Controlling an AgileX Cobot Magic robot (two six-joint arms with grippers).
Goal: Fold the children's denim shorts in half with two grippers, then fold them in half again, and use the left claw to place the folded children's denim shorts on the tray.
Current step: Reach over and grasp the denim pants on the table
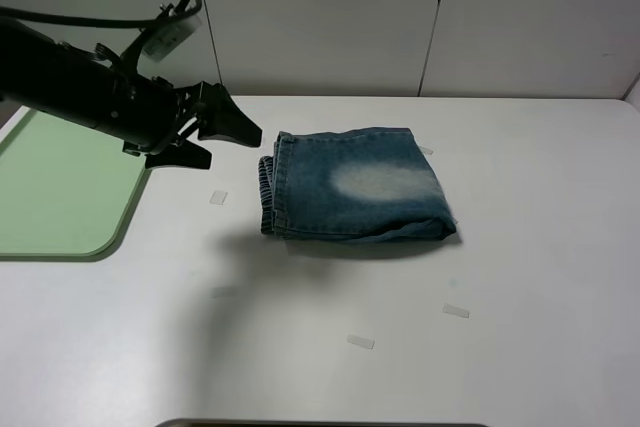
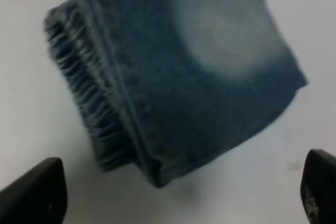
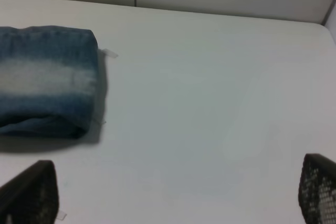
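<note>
Denim shorts [image 1: 355,185] lie folded, edges clear of the released left hand [image 1: 235,150] and right hand [image 3: 173,192].

From my station, the white tabletop [image 1: 520,247] fills most of the high view, matte under even light. Small clear tape strips lie flat on it: a left strip [image 1: 218,197] left of centre, a near strip [image 1: 360,342] toward the near edge, and a right strip [image 1: 456,311] to its right, slightly farther. Beyond the far edge I see pale wall panels [image 1: 320,17], split by dark vertical seams [image 1: 436,17]. A dark rounded edge [image 1: 320,424] shows at the near border; I cannot tell what it is.
</note>
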